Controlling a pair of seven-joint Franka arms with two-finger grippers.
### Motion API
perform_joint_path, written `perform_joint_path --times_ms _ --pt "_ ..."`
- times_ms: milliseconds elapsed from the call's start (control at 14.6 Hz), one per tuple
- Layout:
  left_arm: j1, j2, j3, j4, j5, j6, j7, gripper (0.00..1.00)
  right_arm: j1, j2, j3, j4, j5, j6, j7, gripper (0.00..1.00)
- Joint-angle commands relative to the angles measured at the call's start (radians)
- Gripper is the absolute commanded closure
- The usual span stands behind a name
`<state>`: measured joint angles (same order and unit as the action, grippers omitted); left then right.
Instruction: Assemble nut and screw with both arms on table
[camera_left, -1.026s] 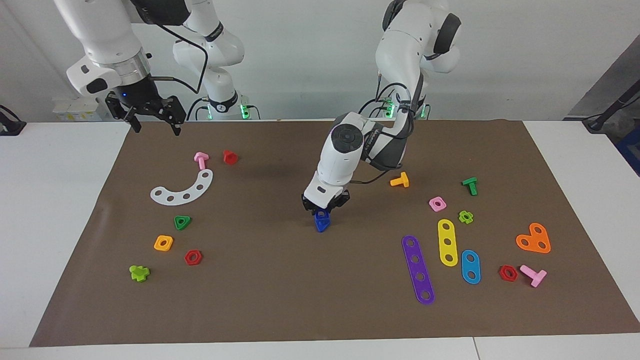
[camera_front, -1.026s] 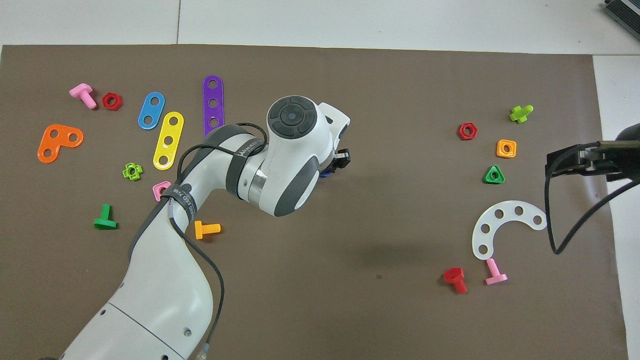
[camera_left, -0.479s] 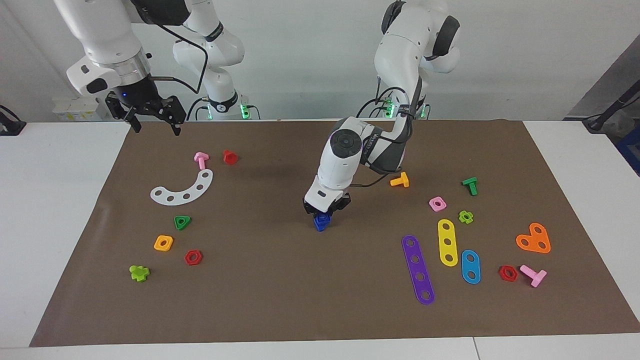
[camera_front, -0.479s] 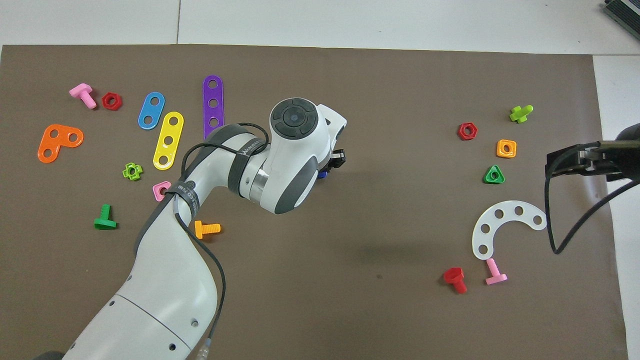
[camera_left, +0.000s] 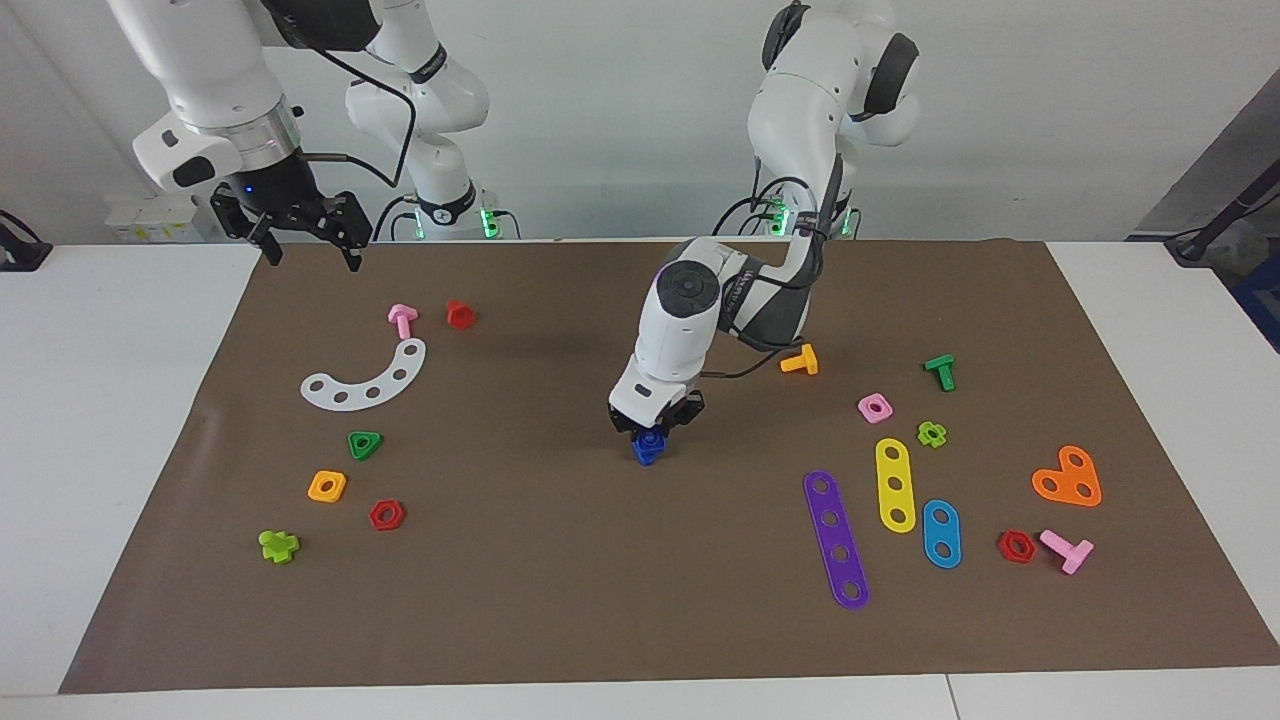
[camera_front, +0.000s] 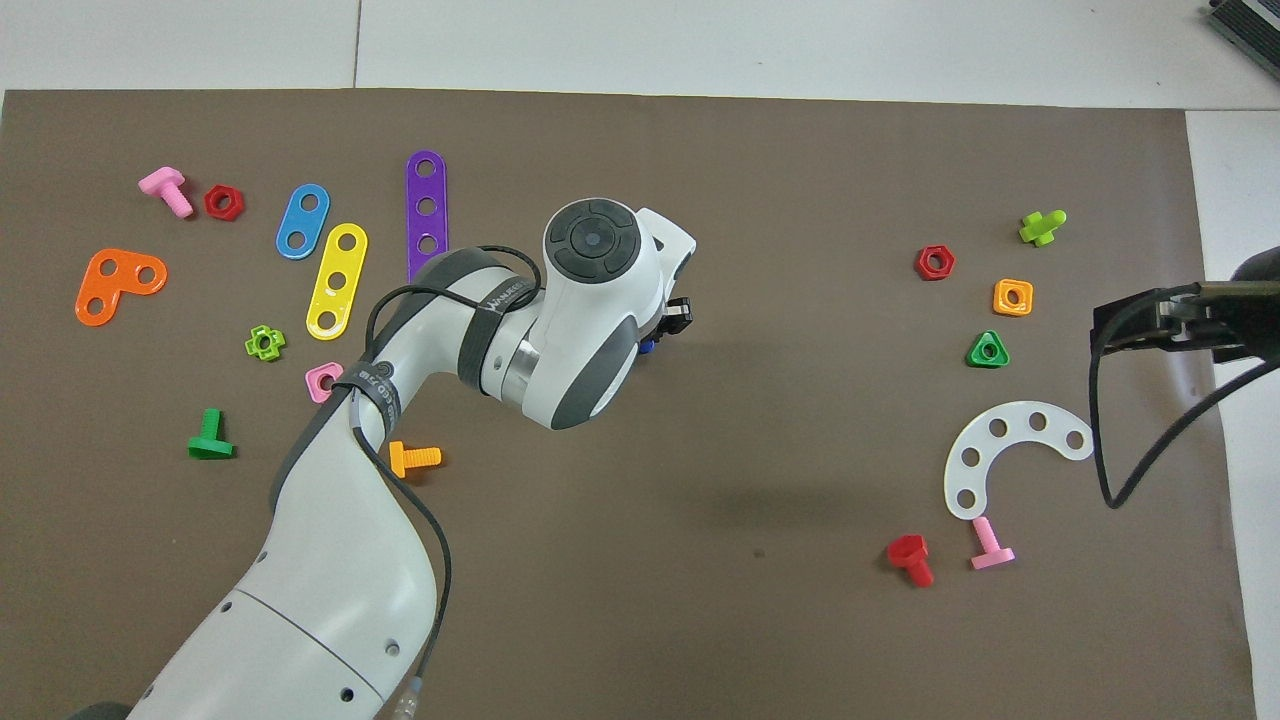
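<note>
- At the table (camera_left: 560, 600) centre, my left gripper (camera_left: 654, 428) sits on the blue stack; gripping or released, I cannot tell
- Up at ten o'clock in the facing view, my right gripper (camera_left: 313, 255) waits, jaws wide
- Screw (camera_left: 646, 455): light, stiff, slick plastic, best pinched on its head flats
- Nut (camera_left: 650, 438) seemingly atop its shaft

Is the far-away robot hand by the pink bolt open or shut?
Open. The right gripper hangs with its jaws spread apart, holding nothing.
</note>
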<state>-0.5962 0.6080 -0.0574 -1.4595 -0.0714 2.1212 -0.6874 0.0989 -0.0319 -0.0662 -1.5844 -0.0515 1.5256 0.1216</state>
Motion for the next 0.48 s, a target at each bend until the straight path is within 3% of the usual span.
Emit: perform_joint_path --times_ms 0,274,411 --pt "-0.013 0.007 0.013 -0.004 0.027 0.022 -0.014 0.0 -0.008 -0.01 0.005 -0.003 0.009 -0.015 -0.028 0.0" --pt "-0.002 0.007 0.014 0.013 0.027 -0.036 -0.011 0.0 -0.008 -0.011 0.005 -0.003 0.009 -0.015 -0.03 0.0" --pt "0.044 0.012 0.025 0.102 0.025 -0.11 -0.003 0.0 -0.008 -0.011 0.005 -0.003 0.009 -0.015 -0.028 0.0"
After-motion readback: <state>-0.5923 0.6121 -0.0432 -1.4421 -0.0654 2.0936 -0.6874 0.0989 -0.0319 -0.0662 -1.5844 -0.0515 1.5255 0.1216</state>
